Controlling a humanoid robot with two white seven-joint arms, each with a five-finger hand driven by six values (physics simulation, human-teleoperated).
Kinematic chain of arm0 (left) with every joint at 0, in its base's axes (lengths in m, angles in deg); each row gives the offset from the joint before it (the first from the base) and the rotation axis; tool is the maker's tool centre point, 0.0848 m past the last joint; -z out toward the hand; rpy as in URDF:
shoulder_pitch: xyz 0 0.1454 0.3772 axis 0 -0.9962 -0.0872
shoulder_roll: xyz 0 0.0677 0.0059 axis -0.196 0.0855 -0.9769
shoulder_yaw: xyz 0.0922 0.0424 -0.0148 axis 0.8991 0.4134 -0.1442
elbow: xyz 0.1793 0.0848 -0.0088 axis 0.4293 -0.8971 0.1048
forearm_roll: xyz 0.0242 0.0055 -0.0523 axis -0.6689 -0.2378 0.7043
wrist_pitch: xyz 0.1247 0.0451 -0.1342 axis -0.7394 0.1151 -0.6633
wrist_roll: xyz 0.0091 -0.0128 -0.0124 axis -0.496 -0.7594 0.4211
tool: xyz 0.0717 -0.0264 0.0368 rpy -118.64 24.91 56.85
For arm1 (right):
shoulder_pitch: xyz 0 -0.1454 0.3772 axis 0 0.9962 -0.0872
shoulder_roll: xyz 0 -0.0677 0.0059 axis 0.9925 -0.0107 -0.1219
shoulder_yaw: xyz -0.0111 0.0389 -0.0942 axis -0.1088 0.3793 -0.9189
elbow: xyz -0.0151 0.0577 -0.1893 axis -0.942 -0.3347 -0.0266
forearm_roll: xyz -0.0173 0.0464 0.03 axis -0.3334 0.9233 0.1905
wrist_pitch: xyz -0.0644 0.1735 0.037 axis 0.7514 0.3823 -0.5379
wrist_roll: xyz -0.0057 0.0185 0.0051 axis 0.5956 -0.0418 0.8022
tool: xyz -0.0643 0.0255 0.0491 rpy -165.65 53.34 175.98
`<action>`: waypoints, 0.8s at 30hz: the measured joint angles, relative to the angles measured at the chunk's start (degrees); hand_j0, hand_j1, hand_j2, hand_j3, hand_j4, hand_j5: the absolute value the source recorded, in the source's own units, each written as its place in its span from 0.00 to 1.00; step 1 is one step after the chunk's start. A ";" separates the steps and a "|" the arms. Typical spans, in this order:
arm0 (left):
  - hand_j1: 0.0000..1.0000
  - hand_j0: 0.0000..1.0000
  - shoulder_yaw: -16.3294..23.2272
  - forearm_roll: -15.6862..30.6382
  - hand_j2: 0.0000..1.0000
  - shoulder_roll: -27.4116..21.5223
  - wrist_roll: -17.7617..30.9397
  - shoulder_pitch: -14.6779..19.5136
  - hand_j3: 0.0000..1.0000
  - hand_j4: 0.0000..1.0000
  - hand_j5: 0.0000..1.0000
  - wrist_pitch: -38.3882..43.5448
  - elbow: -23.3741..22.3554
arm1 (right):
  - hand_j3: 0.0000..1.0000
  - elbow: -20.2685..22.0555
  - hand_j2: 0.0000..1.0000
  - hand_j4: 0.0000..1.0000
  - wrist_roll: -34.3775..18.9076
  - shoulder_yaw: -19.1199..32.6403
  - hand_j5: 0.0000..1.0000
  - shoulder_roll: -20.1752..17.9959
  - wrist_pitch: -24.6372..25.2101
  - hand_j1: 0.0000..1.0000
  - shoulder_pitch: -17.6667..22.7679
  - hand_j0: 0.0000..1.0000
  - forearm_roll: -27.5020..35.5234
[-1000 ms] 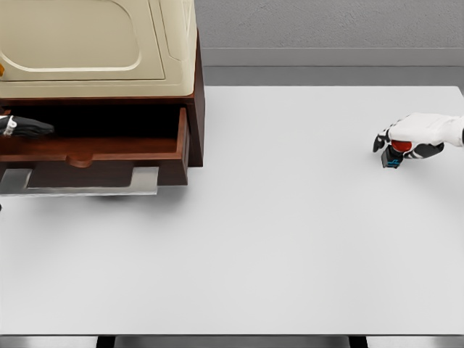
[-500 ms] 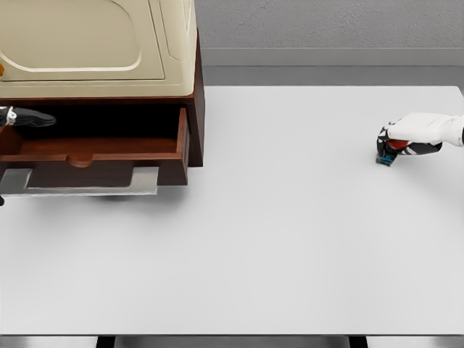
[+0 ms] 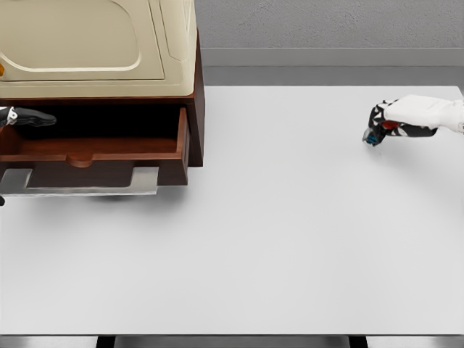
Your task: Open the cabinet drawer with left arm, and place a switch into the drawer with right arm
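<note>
Head view: cabinet (image 3: pixel 101 51) at table's (image 3: pixel 275 239) far left, drawer (image 3: pixel 94 148) pulled open. Right hand (image 3: pixel 406 119) near the right edge, above the table, fingers curled around the switch (image 3: pixel 377 134), a small red-and-blue part showing under the fingertips. Left hand (image 3: pixel 22 116) only partly visible at the left edge over the drawer; finger state cannot be told.

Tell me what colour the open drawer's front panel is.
Reddish-brown wood, matching the cabinet body; the open wooden drawer shows only in the head view.
</note>
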 measured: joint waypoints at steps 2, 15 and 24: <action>1.00 1.00 0.00 -0.02 1.00 -0.04 0.00 0.00 1.00 1.00 1.00 0.03 0.00 | 0.30 0.06 0.30 0.30 -0.01 0.84 0.30 1.02 -0.01 0.30 -0.09 0.30 0.24; 1.00 1.00 -0.01 -0.08 1.00 -0.40 0.00 0.00 1.00 1.00 1.00 0.10 -0.08 | 0.31 13.54 0.31 0.31 -0.08 3.20 0.31 3.37 -0.07 0.31 0.09 0.31 2.73; 1.00 1.00 -0.02 -0.15 1.00 -0.43 0.00 0.00 1.00 1.00 1.00 0.08 -0.12 | 0.31 21.60 0.31 0.31 -0.09 0.88 0.31 4.99 -0.06 0.31 -1.85 0.31 3.75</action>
